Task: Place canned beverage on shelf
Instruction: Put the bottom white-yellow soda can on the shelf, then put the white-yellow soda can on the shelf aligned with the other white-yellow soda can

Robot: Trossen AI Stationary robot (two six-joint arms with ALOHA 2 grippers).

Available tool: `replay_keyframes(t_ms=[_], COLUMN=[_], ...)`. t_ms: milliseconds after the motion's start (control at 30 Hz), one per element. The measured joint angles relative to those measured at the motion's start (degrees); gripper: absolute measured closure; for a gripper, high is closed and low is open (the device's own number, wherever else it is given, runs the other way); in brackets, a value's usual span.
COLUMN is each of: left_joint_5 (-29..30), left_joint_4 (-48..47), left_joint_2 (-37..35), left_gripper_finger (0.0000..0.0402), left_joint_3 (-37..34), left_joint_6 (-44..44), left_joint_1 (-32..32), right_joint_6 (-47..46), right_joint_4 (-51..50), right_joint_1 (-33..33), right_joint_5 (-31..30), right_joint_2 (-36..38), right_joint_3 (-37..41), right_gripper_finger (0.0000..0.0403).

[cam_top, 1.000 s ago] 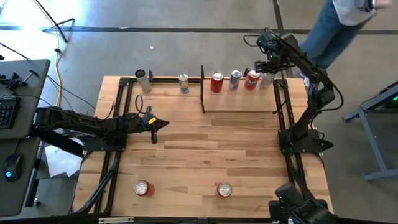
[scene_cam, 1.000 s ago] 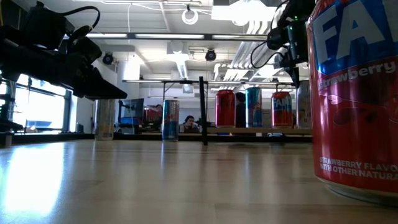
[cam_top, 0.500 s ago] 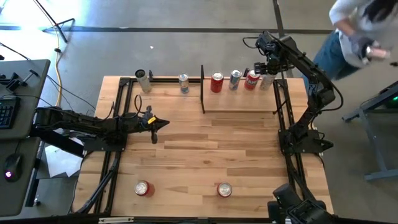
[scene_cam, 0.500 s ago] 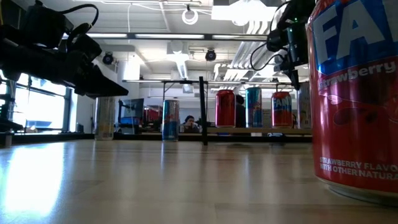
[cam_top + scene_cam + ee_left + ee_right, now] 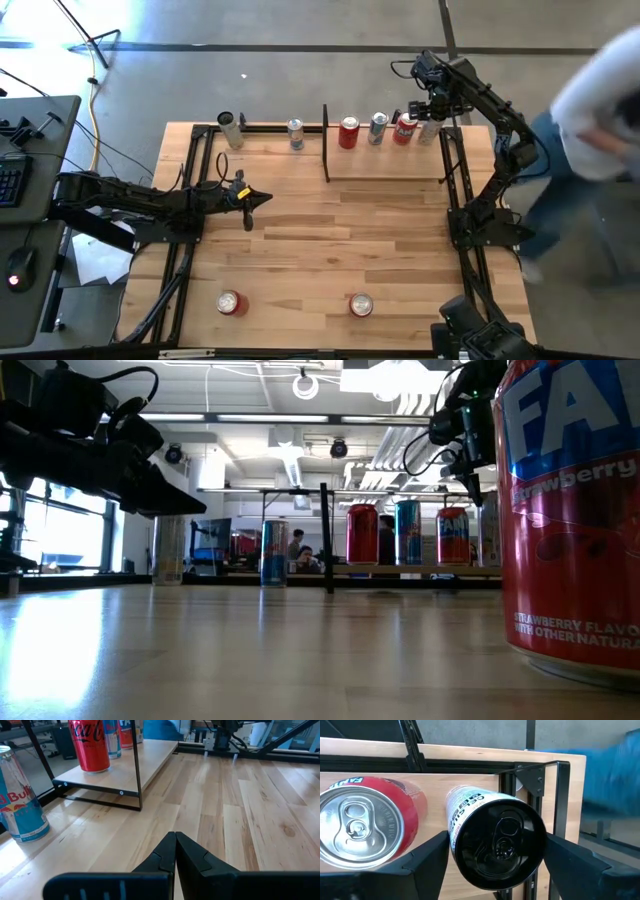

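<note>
The right end effector [image 5: 428, 118] hangs over the far right corner of the table [image 5: 330, 240], directly above a pale can with a black top [image 5: 495, 840]; its fingers [image 5: 427, 857] are spread and stand on either side of that can, close to its wall, though contact cannot be made out; the can stands upright at the right end of the shelf [image 5: 385, 162], the pale wood panel along the far edge between thin black bars; just beside it on the shelf stands a red Fanta can [image 5: 404, 128], then a slim blue can [image 5: 377, 127], then a red Coca-Cola can [image 5: 348, 132] nearest the upright black bar [image 5: 325, 143] at the shelf's left end.

The left end effector [image 5: 262, 198] waits over the left half of the table, near the left edge and well apart from the shelf, with its fingers [image 5: 167, 855] pressed together and holding nothing.

Off the shelf, a Red Bull can [image 5: 296, 133] and a grey can [image 5: 232, 128] stand along the far edge toward the left corner; two red-topped cans stand near the near edge, one [image 5: 231, 302] toward the left and one [image 5: 360, 305] about midway.

A blurred person [image 5: 595, 140] shows beyond the right edge of the table.
</note>
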State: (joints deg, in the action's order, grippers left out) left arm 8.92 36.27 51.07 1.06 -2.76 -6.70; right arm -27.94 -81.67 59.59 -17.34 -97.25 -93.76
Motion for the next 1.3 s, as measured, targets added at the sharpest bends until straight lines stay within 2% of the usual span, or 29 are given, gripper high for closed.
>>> replay_keyframes(t_ms=[467,667,900,1000,1100,1167,1300], left_joint_5=[0.0,0.0,0.0,0.0,0.0,0.0,-0.8], left_joint_4=[0.0,0.0,0.0,0.0,0.0,0.0,0.0], left_joint_2=[0.0,0.0,0.0,0.0,0.0,0.0,0.0], left_gripper_finger=[0.0401,0.0401,0.0401,0.0401,0.0401,0.0401,0.0401], left_joint_3=[0.0,0.0,0.0,0.0,0.0,0.0,0.0], left_joint_6=[0.0,0.0,0.0,0.3,0.3,0.5,0.7], left_joint_1=[0.0,0.0,0.0,0.0,0.0,0.0,0.0], right_joint_6=[0.8,2.0,7.0,9.5,12.7,15.3,22.2], right_joint_4=[-2.5,-6.6,-8.1,-7.0,-2.0,3.1,14.8], right_joint_1=[0.0,0.0,-4.8,-9.3,-15.4,-19.4,-27.2], right_joint_5=[1.5,1.5,1.2,-1.0,-4.0,-3.3,2.6], right_joint_2=[0.0,0.0,0.9,1.9,3.8,5.4,9.1], right_joint_3=[-5.2,-8.9,-14.3,-15.3,-13.8,-11.4,-3.8], right_gripper_finger=[0.0109,0.0109,0.0118,0.0145,0.019,0.0228,0.0312])
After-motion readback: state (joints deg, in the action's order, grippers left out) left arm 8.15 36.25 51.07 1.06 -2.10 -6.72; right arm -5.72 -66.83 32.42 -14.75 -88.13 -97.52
